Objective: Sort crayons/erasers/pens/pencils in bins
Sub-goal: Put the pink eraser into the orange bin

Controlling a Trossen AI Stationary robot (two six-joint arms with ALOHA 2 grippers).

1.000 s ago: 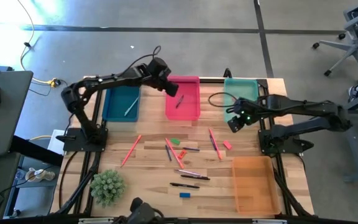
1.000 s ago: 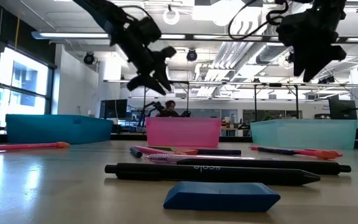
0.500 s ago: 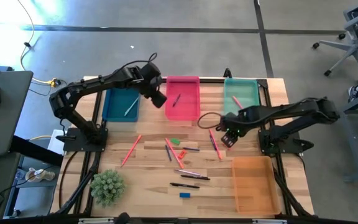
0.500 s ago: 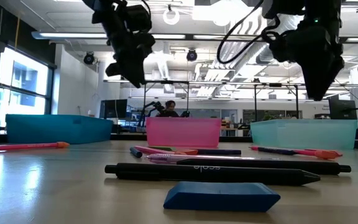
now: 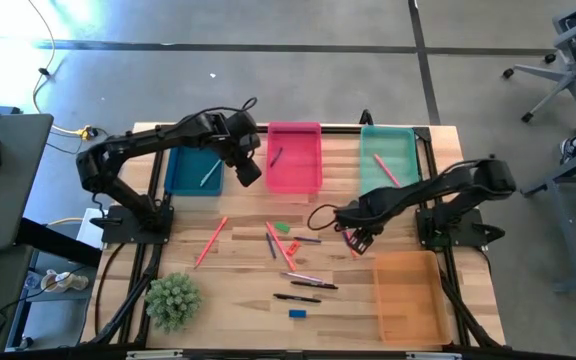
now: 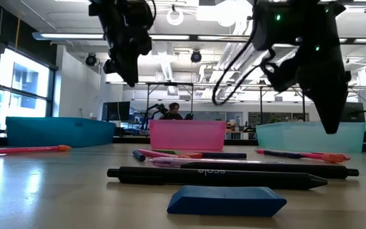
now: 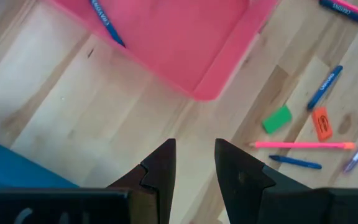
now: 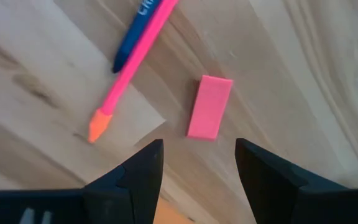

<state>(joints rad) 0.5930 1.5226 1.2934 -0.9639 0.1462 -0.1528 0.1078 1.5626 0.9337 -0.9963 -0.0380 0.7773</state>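
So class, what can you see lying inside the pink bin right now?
One thin dark stick lies tilted in the pink bin near its left side, a blue crayon by the left wrist view. The left tool, empty, hangs beside the bin, covering none of it.

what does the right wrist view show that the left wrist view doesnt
Only the right wrist view shows the pink eraser lying flat on the wood just ahead of the open right claw, beside a pink stick with an orange tip crossing a blue crayon.

Only the left wrist view shows the pink bin with a blue crayon inside, the green eraser, an orange eraser and the open left claw.

Both show bare wooden table past an empty claw.
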